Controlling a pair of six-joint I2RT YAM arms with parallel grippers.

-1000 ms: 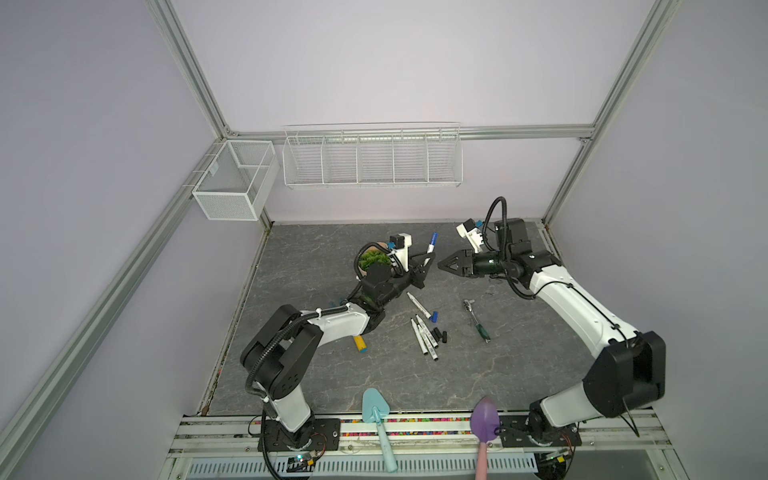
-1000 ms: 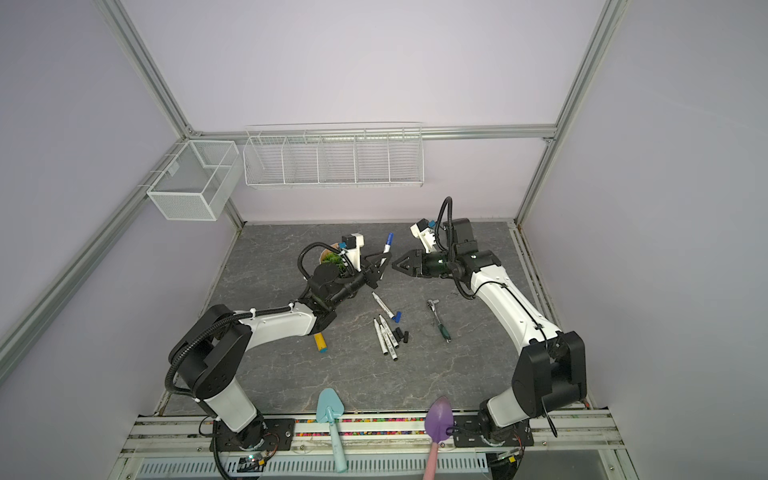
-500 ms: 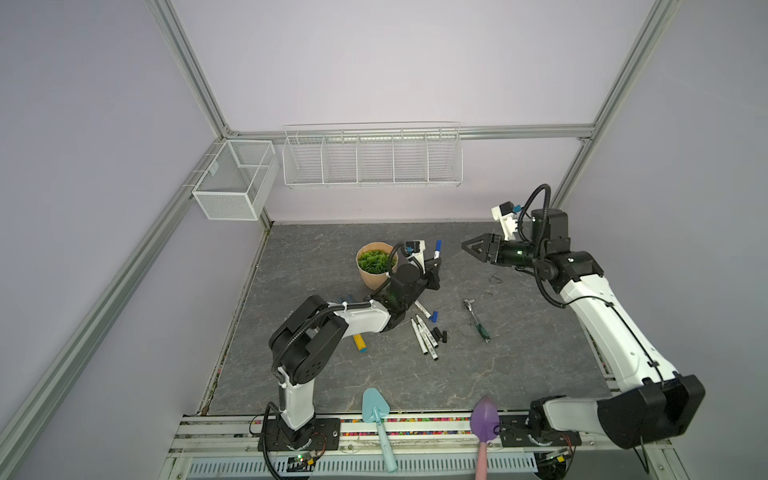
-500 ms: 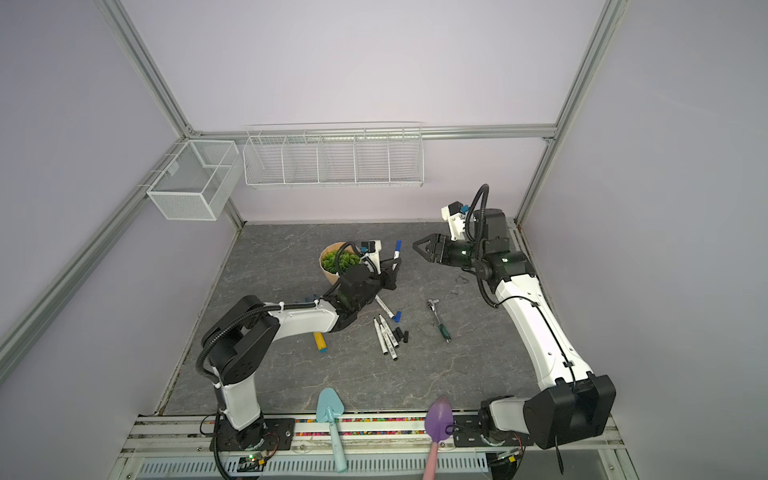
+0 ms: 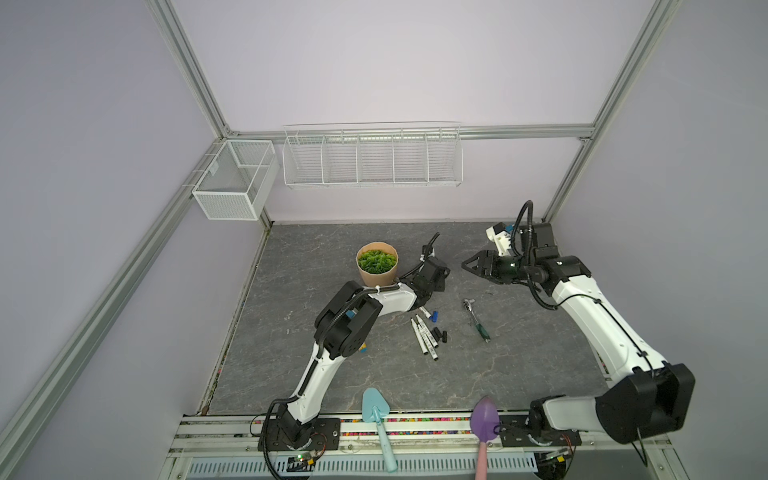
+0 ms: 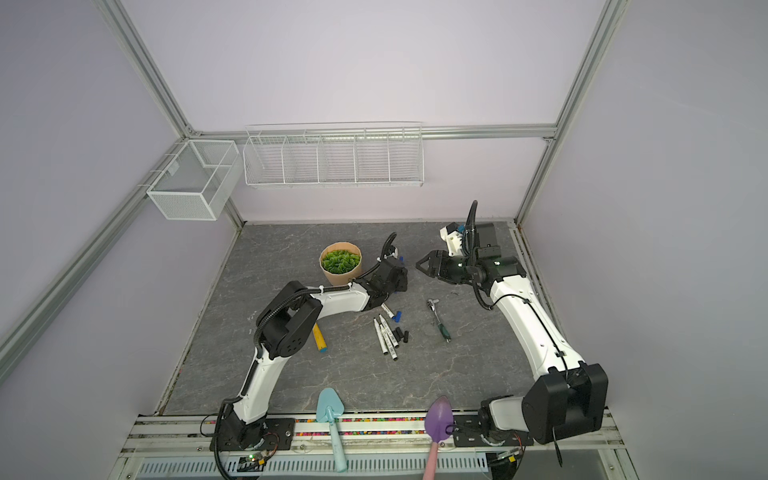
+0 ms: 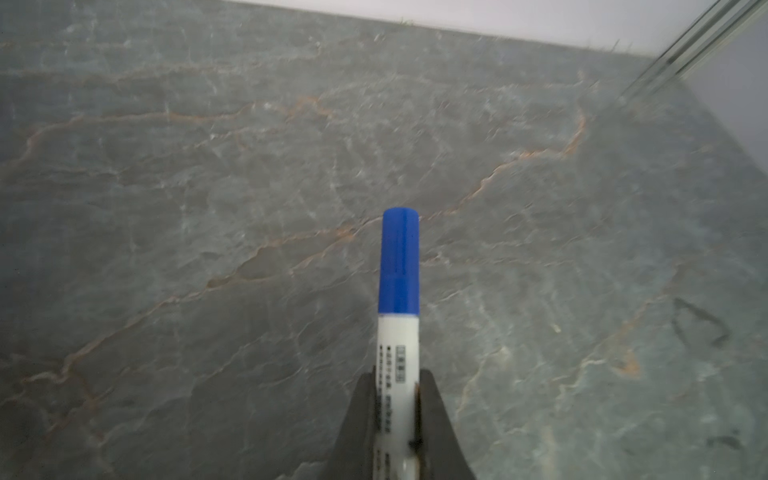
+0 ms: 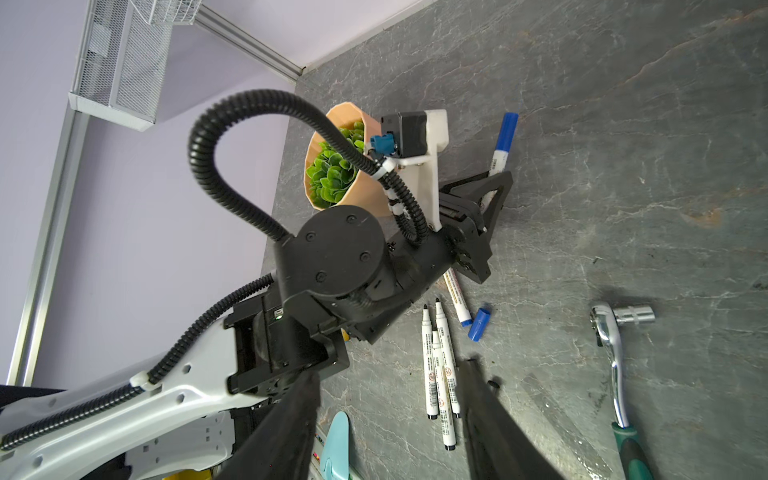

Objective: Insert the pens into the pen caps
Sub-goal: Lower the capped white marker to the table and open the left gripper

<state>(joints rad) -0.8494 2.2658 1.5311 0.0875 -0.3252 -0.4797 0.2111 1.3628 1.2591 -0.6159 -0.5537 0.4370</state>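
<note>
The left pincer [image 7: 397, 384] is pinching a white pen [image 7: 397, 349] by the barrel, blue cap [image 7: 400, 259] seated; the right pincer [image 5: 466, 266] is hovering spread and empty, free for the 4 uncapped pens [image 8: 431, 374].

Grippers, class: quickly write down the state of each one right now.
Left gripper: shut on a slim white marker pen with a blue plastic cap fitted.
Right gripper: open, holding nothing.
</note>
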